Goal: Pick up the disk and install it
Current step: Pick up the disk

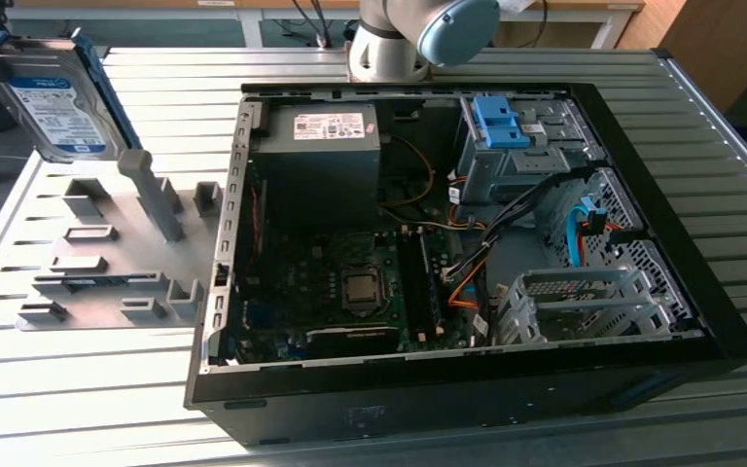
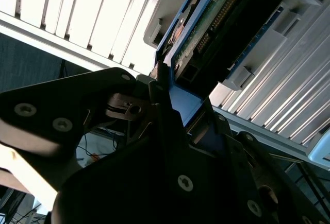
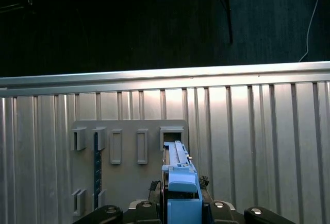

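One tool [image 3: 180, 206], clamped on the blue rail of the disk [image 1: 59, 97], holds it on edge above the grey slotted plate [image 1: 101, 282] on the bench [image 1: 88, 389], well apart from the open case [image 1: 685, 321]: a silver, white-and-blue-labelled drive, probably stiff, weighty and shock-sensitive, best gripped by its rails.

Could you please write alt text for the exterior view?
A silver metal hard disk in a blue plastic carrier hangs above a grey slotted holder plate, beside an open black computer case on a ribbed metal table.
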`<state>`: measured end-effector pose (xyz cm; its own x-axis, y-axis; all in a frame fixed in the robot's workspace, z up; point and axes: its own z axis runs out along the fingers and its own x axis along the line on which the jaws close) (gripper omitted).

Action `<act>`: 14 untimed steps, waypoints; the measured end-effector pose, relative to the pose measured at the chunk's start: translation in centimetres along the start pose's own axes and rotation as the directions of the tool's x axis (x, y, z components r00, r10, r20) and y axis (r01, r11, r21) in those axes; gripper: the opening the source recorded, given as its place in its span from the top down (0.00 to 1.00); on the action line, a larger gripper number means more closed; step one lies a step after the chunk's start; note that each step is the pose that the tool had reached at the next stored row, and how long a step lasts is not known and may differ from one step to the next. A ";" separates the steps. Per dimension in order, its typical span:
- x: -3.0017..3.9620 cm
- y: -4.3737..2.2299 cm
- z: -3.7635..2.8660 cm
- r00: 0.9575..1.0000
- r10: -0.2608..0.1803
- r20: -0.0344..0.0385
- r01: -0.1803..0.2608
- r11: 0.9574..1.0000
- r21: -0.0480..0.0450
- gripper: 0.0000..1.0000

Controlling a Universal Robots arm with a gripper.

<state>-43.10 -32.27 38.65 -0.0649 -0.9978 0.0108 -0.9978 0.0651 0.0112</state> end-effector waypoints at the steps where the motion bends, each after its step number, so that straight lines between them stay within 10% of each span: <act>1: 0.00 0.00 -0.03 1.000 0.000 0.000 0.000 1.000 0.000 0.64; 14: 0.00 0.00 -0.41 1.000 0.000 0.000 0.000 1.000 0.000 0.64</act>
<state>-43.09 -32.27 39.06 -0.0649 -0.9978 0.0108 -0.9978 0.0650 0.0113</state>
